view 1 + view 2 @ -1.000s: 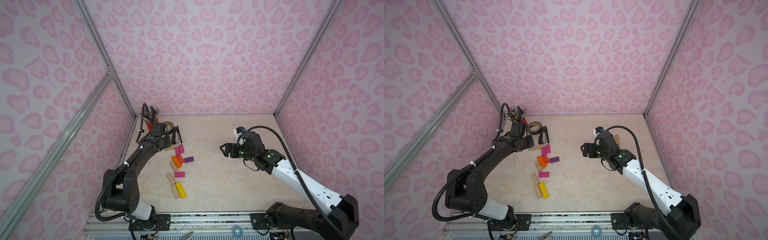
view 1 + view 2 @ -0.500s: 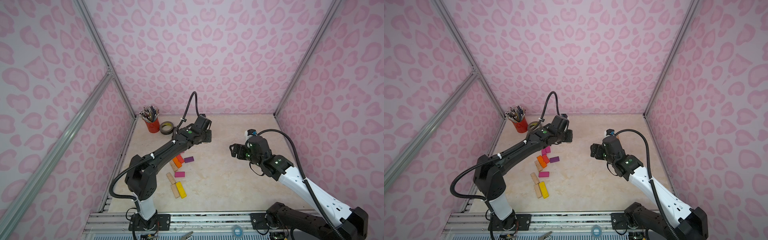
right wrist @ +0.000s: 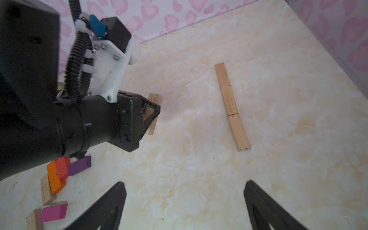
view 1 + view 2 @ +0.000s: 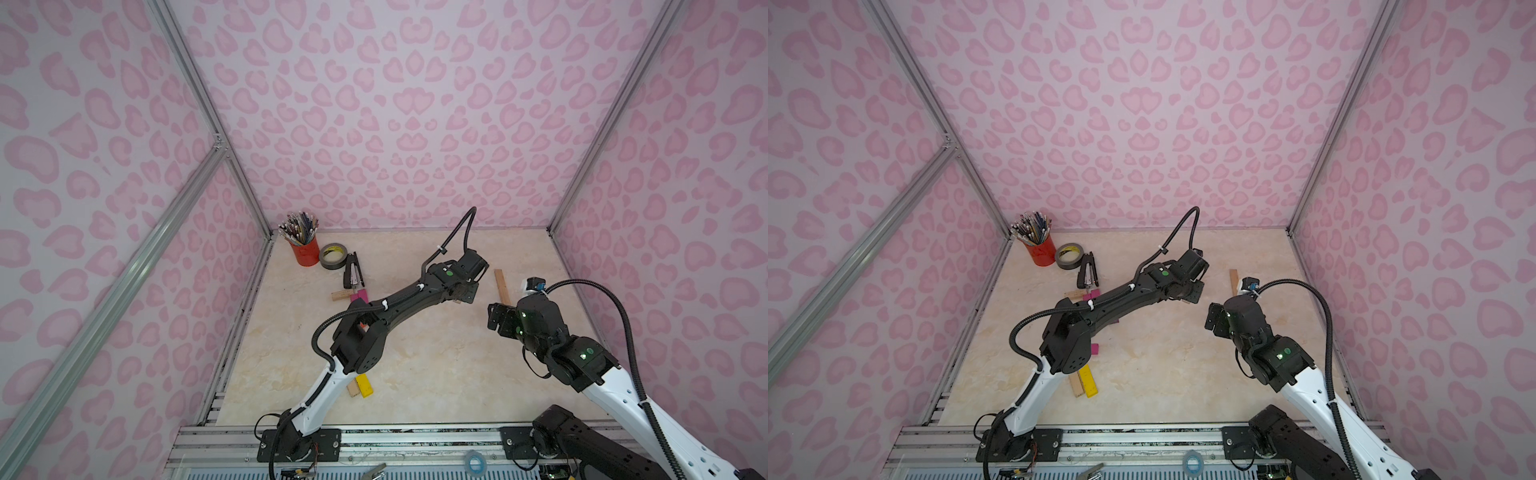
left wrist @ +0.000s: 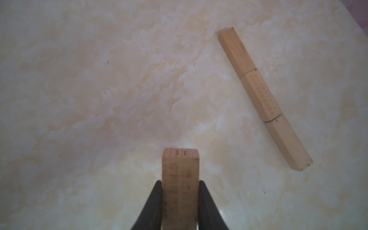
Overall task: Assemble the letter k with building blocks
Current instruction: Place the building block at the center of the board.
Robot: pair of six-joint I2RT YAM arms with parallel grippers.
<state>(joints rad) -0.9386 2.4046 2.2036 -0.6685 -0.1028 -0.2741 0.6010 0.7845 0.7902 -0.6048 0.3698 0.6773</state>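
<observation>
— What's the biggest thing there?
— The marbled table (image 4: 436, 374). Over it, the left arm (image 4: 399, 299) stretches from 7 o'clock toward 1 o'clock, and the right arm (image 4: 582, 361) comes in from 5 o'clock.
— Their grippers?
— The left gripper (image 5: 180, 184) is clamped on a plain wooden block (image 5: 180, 165) near 1 o'clock. I can't tell whether the block touches the table. The right gripper (image 3: 184, 184) hangs at 3 o'clock, jaws wide apart, nothing between them.
— Anything smaller?
— In the 11 o'clock corner there's a red cup (image 4: 305, 253) of pencils, a tape roll (image 4: 333, 256) just beside it, then a black stapler (image 4: 352, 270).
— And the other blocks?
— Three plain wooden ones lie end to end, touching, in a straight row (image 5: 262, 97) at 2 o'clock. The held block is at 9 o'clock of that row, apart from it. Toward 9 o'clock, partly under the left arm, lie an orange block (image 3: 54, 179), a red block (image 3: 62, 166), a purple block (image 3: 79, 165) and a magenta block (image 3: 53, 213). A yellow block (image 4: 363, 384) sits at 7 o'clock.
</observation>
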